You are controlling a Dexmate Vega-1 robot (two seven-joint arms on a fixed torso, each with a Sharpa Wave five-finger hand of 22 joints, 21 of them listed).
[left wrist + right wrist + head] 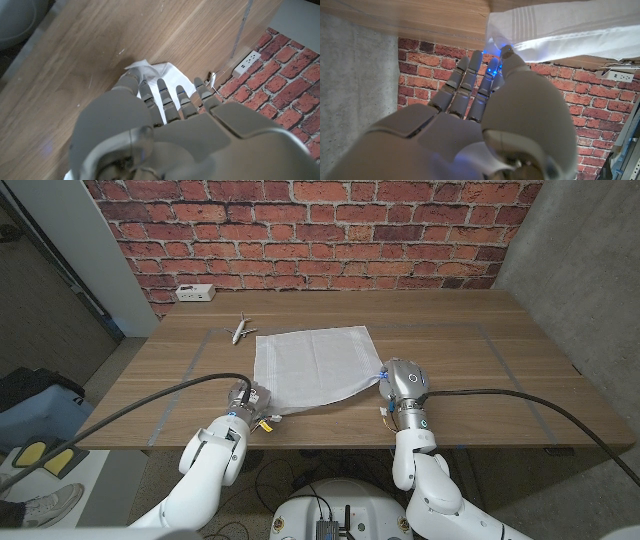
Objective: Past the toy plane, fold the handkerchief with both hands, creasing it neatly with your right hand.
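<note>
A white handkerchief lies spread on the wooden table, just past the small toy plane from the left side. My left hand is at its near left corner; in the left wrist view the fingers lie over the puckered corner, with the thumb against it. My right hand is at the near right corner. In the right wrist view thumb and fingertips pinch that corner, and the handkerchief lifts slightly off the table there.
A white power strip sits at the table's far left by the brick wall, also seen as the power strip beyond the toy plane. Thin tape lines mark a rectangle on the table.
</note>
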